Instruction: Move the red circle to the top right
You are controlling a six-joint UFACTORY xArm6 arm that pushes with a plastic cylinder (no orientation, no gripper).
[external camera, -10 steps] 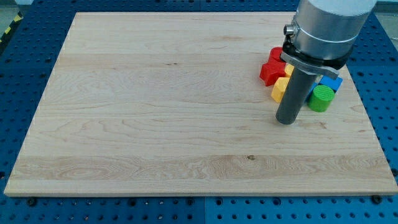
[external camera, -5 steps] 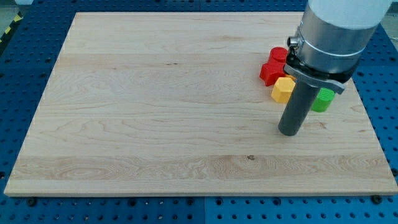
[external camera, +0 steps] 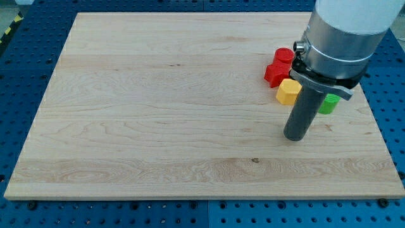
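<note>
**Tip sits below the blocks**

No gripper here, just my tip [external camera: 296,137], holding nothing on the wooden tabletop [external camera: 158,114]. It rests just below the yellow block [external camera: 288,92]. Above are the red circle [external camera: 284,55], another red block [external camera: 274,73] and a green block [external camera: 328,103].

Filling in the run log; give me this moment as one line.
tip: on board, below the blocks, touching none | red circle: right side, beside red block | yellow block, green block nearby

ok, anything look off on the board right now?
Nothing stands out. Wooden board looks intact. Red circle, red block, yellow block and green block cluster at the view's right; my tip sits just below them.
</note>
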